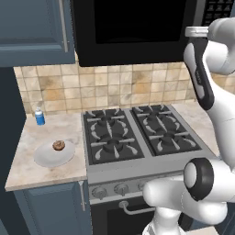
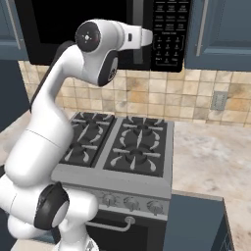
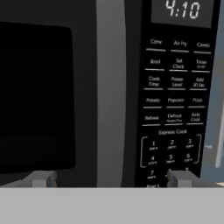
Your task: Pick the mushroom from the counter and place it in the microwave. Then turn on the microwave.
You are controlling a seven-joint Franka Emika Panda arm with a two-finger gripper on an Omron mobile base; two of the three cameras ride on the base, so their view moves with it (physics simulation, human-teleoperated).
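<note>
Facing the microwave (image 3: 87, 87) straight on, the gripper (image 3: 109, 178) hangs close in front of its door with the two fingertips (image 3: 40, 178) spread as wide as they go and nothing between them. In the hand view one tip sits below the dark glass window and the other below the keypad (image 3: 175, 109), with the long grey handle (image 3: 110, 87) running up between them. The clock above the buttons reads 4:10, and the door is shut.

From the left base view, the mushroom (image 1: 58, 145) lies on a white plate (image 1: 48, 157) on the counter (image 1: 32, 176), left of the black stove (image 1: 137, 133). A small blue bottle (image 1: 40, 117) with a white cap stands behind the plate, near the tiled wall (image 1: 114, 87). The mushroom is well apart from the gripper, low and off to the left.

In the right base view the arm (image 2: 54, 112) rises over the stove and bends forward at the top, its wrist pointing at the microwave beside the keypad. Dark blue cabinets (image 2: 220, 34) flank the microwave on both sides.
</note>
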